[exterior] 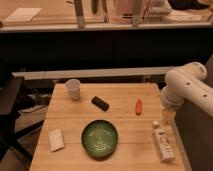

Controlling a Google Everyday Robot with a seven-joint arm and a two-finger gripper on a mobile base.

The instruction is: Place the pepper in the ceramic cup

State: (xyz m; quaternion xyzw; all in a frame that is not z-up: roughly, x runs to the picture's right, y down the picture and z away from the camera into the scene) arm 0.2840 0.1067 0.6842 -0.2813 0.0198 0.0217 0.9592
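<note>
A small orange-red pepper [138,106] lies on the wooden table [125,130], right of centre. A white ceramic cup [73,89] stands upright at the table's far left corner. My white arm [187,90] comes in from the right. The gripper [168,117] hangs below it at the table's right edge, to the right of the pepper and apart from it. It is far from the cup.
A black oblong object [100,103] lies between cup and pepper. A green plate [100,139] sits front centre, a white packet [56,140] front left. A bottle [163,142] lies front right, just below the gripper. A dark counter [100,47] runs behind the table.
</note>
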